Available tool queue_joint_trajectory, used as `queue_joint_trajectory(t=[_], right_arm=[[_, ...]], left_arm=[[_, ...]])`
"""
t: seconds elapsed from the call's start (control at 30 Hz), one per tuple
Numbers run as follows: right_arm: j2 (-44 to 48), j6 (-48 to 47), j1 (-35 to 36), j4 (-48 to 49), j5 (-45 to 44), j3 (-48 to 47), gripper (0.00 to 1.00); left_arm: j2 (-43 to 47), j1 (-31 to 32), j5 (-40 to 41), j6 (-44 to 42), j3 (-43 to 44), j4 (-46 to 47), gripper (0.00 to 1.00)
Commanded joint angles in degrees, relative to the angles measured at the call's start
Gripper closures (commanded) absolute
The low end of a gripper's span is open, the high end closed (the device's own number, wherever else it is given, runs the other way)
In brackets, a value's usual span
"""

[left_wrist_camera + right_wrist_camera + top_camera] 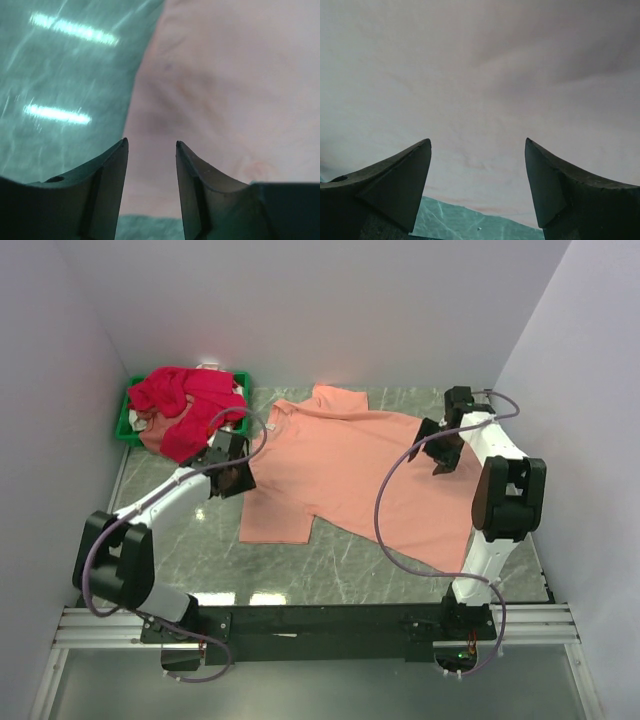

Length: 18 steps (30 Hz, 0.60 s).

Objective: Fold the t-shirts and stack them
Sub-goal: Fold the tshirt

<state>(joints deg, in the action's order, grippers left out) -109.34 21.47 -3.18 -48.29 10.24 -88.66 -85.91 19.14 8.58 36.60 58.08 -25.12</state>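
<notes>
Over the salmon-peach t-shirt [350, 465], spread on the bench [330, 565], the left end effector [232, 475] hangs released at its left edge, the right end effector [440, 452] released above its right half. First fold appears pending; next, pinch the cloth edges.

table [340, 570]: green marble | on it: peach t-shirt [350, 470] flat; green bin [126, 422]

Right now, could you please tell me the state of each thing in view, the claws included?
salmon t-shirt: spread out, unfolded.
crimson t-shirts: heaped and crumpled in the bin, unfolded.
green bin: upright, overflowing with cloth.
left claw: partly open, empty, over the salmon t-shirt's edge.
right claw: wide open, empty, over the salmon t-shirt.
</notes>
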Motion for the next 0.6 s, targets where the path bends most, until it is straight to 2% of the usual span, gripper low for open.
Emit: queue_joint_trajectory(t=[0.0, 0.23, 0.57], right_arm=[[3.7, 0.6, 1.1, 3.4, 0.1, 3.3, 0.18], [3.8, 0.8, 1.2, 4.7, 0.7, 5.3, 0.18], [3.6, 0.7, 1.1, 5.3, 0.3, 6.5, 0.19]], left_arm=[[6.1, 3.0, 6.7, 6.7, -3.4, -5.6, 0.52], [11.7, 4.4, 5.6, 12.1, -11.5, -8.6, 0.53], [8.9, 4.6, 4.8, 13.1, -16.0, -7.4, 0.57]])
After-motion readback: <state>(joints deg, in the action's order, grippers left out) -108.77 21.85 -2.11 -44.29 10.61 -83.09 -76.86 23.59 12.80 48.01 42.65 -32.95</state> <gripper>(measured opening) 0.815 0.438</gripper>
